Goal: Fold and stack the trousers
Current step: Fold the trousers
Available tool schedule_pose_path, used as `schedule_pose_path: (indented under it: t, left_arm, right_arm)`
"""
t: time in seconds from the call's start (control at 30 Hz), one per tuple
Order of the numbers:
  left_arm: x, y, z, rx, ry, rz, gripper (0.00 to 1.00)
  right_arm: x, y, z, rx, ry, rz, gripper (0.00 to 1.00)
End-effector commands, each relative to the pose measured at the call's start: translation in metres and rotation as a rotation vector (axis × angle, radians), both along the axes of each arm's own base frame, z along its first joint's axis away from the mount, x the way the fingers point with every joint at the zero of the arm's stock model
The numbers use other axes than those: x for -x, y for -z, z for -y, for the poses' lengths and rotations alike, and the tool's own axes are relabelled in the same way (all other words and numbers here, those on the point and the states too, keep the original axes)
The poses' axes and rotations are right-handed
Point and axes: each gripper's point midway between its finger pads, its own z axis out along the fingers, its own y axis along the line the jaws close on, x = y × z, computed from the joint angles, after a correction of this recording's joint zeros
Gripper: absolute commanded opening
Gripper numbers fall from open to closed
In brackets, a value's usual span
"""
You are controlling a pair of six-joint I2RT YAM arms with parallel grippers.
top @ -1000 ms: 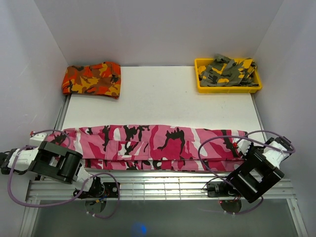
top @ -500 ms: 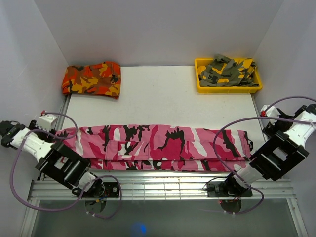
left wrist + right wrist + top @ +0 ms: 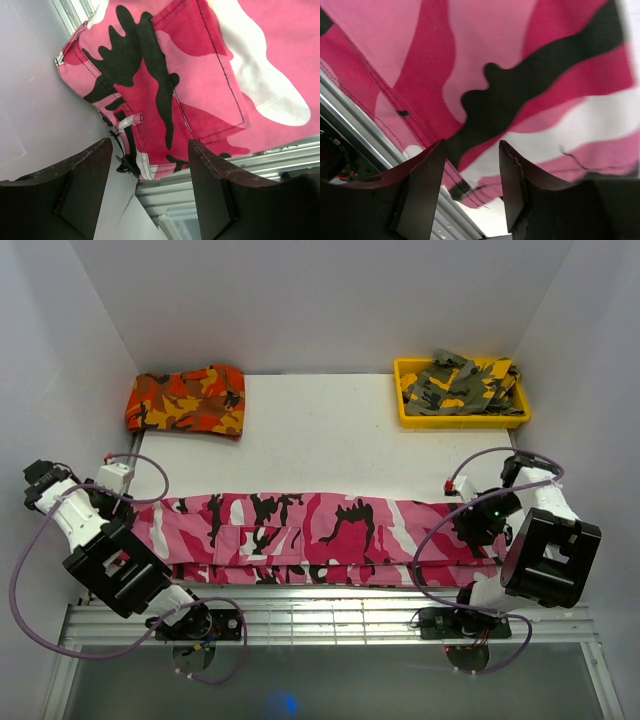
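You've got the pink camo trousers laid flat along the near edge of the tabletop. They run lengthwise from the left edge almost to the right edge, folded along their length so the layered edges show on the near side, just beside the aluminium rails. Your L gripper hangs over the waist end at the near-left corner, its fingers spread wide w/ nothing between them. Under it the wrist cam shows a back pocket w/ dark stitching, a belt loop and the waistband corner right next to the grey side wall. Your R gripper is over the opposite end of the trousers, near the right edge. Its fingers are apart at a moderate gap and hold nothing. Can't tell from the wrist cam whether the tips touch the cloth. That cam shows pink, magenta, white and black patches plus stitched seams running beside the rails. Elsewhere: folded orange-red camo trousers sit at the far-left corner, well apart from the pink pair. A yellow bin sits at the far-right corner w/ olive-grey camo garments heaped inside. Purple cables loop off both arms; on the R side one loop hangs over the trousers' end.
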Motion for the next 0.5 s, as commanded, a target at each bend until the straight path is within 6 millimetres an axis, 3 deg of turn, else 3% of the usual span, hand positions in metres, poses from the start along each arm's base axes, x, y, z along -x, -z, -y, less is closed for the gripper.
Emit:
schedule_pose_path:
  t: [0.0, 0.07, 0.2, 0.3, 0.33, 0.4, 0.43, 0.47]
  left_arm:
    - [0.006, 0.003, 0.018, 0.002, 0.011, -0.055, 0.73]
    - [0.006, 0.02, 0.016, -0.015, -0.026, -0.101, 0.72]
    - [-0.002, 0.058, 0.025, -0.014, -0.047, -0.194, 0.7]
    - [-0.012, 0.082, 0.036, 0.02, -0.071, -0.247, 0.69]
    - [-0.013, 0.09, 0.041, 0.033, -0.071, -0.262, 0.69]
    - [-0.019, 0.11, 0.054, 0.048, -0.065, -0.311, 0.68]
    - [-0.017, 0.119, 0.061, 0.054, -0.059, -0.337, 0.68]
    - [-0.02, 0.125, 0.064, 0.051, -0.059, -0.346, 0.66]
  right_arm:
    - [0.024, 0.016, -0.001, 0.074, -0.019, -0.067, 0.52]
    - [0.039, 0.034, -0.004, 0.138, -0.071, -0.115, 0.51]
    - [0.038, 0.058, -0.011, 0.199, -0.039, -0.164, 0.49]
    - [0.031, 0.076, -0.005, 0.266, -0.009, -0.189, 0.49]
    - [0.014, 0.081, 0.002, 0.302, 0.035, -0.143, 0.49]
    - [0.005, 0.095, 0.014, 0.354, 0.091, -0.181, 0.49]
    - [-0.02, 0.091, 0.022, 0.357, 0.146, -0.146, 0.48]
    - [-0.03, 0.092, 0.025, 0.354, 0.212, -0.155, 0.48]
